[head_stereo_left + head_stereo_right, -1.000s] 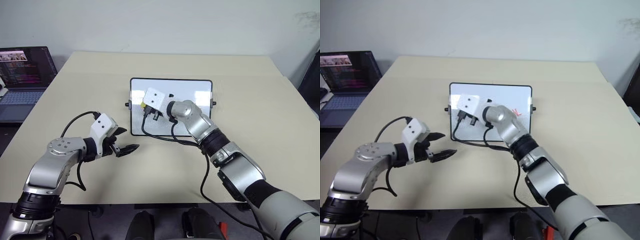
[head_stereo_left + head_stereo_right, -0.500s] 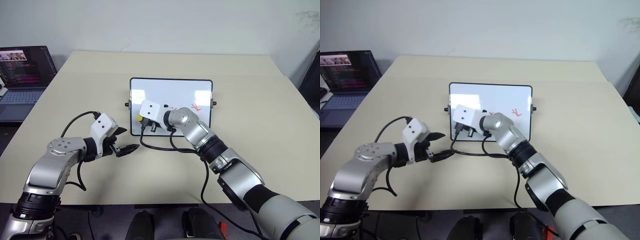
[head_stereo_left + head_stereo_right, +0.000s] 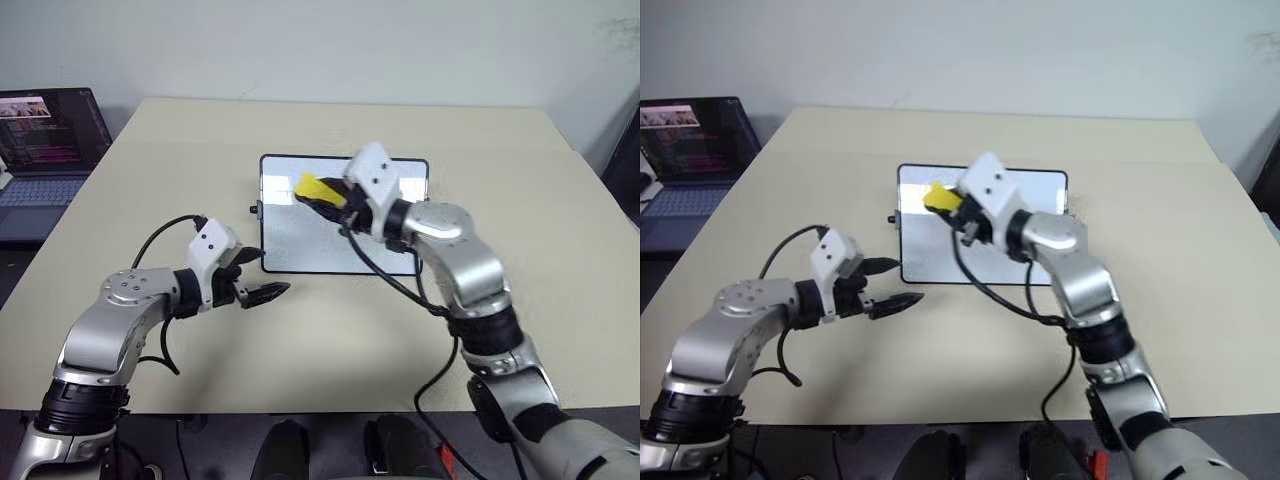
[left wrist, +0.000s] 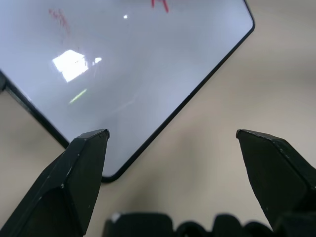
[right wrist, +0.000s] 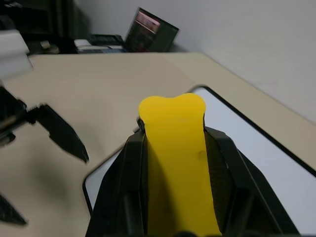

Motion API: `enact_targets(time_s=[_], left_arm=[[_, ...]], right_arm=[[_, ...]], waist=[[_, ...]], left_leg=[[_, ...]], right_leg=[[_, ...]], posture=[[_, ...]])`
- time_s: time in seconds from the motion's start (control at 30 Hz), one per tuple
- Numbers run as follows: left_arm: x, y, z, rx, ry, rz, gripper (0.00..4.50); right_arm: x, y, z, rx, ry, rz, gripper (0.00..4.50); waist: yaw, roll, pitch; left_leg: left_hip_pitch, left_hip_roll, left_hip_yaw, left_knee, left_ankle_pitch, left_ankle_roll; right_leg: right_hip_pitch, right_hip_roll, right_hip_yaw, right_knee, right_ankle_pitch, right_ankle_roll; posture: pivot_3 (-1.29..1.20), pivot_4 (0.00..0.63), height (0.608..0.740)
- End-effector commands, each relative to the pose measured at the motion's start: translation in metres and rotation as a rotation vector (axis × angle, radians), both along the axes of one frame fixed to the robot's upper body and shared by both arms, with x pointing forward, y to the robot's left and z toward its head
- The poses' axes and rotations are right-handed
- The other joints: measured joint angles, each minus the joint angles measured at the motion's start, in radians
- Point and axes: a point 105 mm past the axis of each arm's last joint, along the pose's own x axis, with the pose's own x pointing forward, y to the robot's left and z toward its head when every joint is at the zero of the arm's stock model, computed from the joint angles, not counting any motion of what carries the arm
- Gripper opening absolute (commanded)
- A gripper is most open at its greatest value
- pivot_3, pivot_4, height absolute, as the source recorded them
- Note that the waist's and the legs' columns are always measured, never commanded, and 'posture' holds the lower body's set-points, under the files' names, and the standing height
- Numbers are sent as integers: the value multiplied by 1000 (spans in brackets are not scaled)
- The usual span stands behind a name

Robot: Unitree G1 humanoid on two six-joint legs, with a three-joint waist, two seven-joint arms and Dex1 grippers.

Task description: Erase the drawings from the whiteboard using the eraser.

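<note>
Right gripper [image 3: 322, 200]: I see it lifted above the whiteboard, its two black fingers clamped on the eraser.
Eraser [image 3: 312, 187]: yellow block pinched between those fingers; in the right wrist view [image 5: 177, 163] its yellow face runs up between the two fingers and pokes out past their tips. It hangs over the board's upper left part, clear of the surface.
Whiteboard [image 3: 300, 250]: lies flat in the middle of the table, black frame, glossy white face.
Drawings [image 4: 160, 4]: from the left wrist view I make out a red scribble around the middle right of the board and a fainter reddish smudge [image 4: 59, 19] to one side; from the head views the right arm covers that part of the board.
Left gripper [image 3: 259, 282]: I have it low over the table, just off the board's near left corner, fingers spread apart and holding nothing.
Table [image 3: 200, 140]: beige top.
Laptop [image 3: 45, 140]: open, screen lit, beyond the table's far left corner.
</note>
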Motion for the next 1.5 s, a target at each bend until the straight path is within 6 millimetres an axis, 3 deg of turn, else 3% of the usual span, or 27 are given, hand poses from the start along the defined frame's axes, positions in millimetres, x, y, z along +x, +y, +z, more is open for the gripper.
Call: enact_targets(time_s=[0.03,0.2,0.43,0.8,1.13,1.33,1.5], left_arm=[[2,-6,16,0,-53,-36,4500],[14,-2,17,13,-59,-5,4500],[16,-5,16,16,-53,-22,4500],[13,-4,10,37,-41,-34,4500],[11,-6,9,37,-38,-46,4500],[12,-7,9,38,-40,-54,4500],[12,-9,9,37,-41,-61,4500]], right_arm=[[-11,-17,-7,-22,6,-61,1227],[-10,-15,-26,-93,8,-100,1227],[-2,6,-27,-114,5,-73,1227],[36,21,-22,-177,-22,-122,1227],[50,11,-39,-220,21,-149,1227],[48,-3,-68,-249,120,-166,1227],[49,-4,-65,-235,111,-176,1227]], waist=[[-1,0,0],[-11,0,0],[-11,0,0],[-4,0,0],[-4,0,0],[-4,0,0],[-4,0,0]], left_leg=[[0,0,0,0,0,0],[1,-1,2,0,0,0],[1,0,1,0,0,0],[0,1,1,0,0,0],[0,1,1,0,0,0],[1,1,1,1,0,0],[2,1,1,1,0,0]], right_leg=[[0,0,0,0,0,0],[0,3,2,1,0,0],[-1,7,1,0,0,0],[-1,6,1,0,0,0],[-1,4,1,1,0,0],[0,4,1,1,0,0],[1,4,1,2,0,0]], posture=[[0,150,740],[0,150,740],[0,150,740],[0,150,740],[0,150,740],[0,150,740],[0,150,740]])
